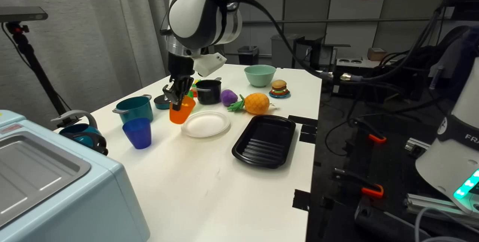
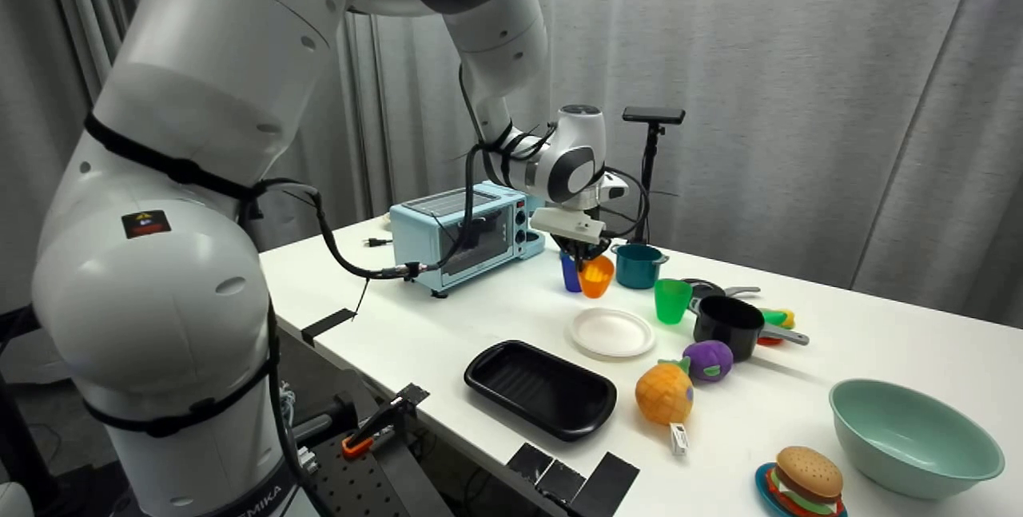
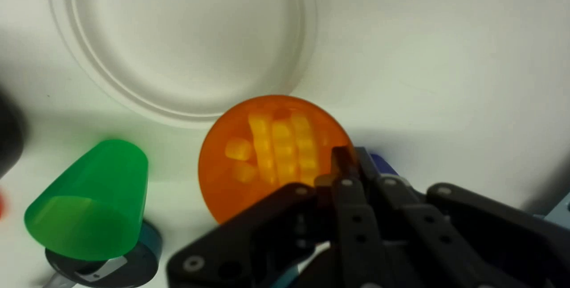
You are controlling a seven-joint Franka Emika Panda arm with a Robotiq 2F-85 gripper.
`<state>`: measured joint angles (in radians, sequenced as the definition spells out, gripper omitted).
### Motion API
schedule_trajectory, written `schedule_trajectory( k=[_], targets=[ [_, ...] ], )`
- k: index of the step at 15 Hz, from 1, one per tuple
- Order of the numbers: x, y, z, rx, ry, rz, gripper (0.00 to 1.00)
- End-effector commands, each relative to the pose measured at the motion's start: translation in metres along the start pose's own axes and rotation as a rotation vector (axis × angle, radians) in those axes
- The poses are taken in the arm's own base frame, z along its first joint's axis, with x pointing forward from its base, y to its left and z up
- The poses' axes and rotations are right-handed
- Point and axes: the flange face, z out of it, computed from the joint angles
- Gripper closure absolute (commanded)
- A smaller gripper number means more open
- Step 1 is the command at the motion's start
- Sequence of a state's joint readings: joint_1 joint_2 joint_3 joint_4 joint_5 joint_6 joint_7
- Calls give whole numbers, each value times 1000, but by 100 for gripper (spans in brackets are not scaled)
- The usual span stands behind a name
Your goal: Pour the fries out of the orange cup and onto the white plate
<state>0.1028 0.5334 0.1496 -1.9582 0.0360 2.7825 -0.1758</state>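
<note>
Well left of the round, flat white plate (image 1: 207,124) in an exterior view, we find the boxy pale-blue toaster oven (image 1: 110,189); nearer the plate stand the round teal pot (image 1: 135,109) and the blue plastic tumbler (image 1: 139,133). Just beside the plate's left edge, the black two-fingered gripper (image 3: 355,159) pinches the wall of the tapered orange plastic cup (image 1: 182,112), and in the wrist view we see the short yellow stick-like fries (image 3: 284,148) lying inside that cup. Behind and right of the plate sits the orange plush pineapple (image 1: 256,103); right of the plate lies the black ridged rectangular tray (image 1: 263,143), and farther right the layered toy burger (image 1: 279,87).
</note>
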Motion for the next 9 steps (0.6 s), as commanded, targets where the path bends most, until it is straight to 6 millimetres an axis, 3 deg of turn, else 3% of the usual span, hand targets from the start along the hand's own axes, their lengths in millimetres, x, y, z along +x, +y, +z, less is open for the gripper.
schedule_trajectory(
  k=[1,9],
  targets=[
    [-15,-3,-8,-69,28,0,99],
    [-16,18,-29,-266,101,4,99]
  ],
)
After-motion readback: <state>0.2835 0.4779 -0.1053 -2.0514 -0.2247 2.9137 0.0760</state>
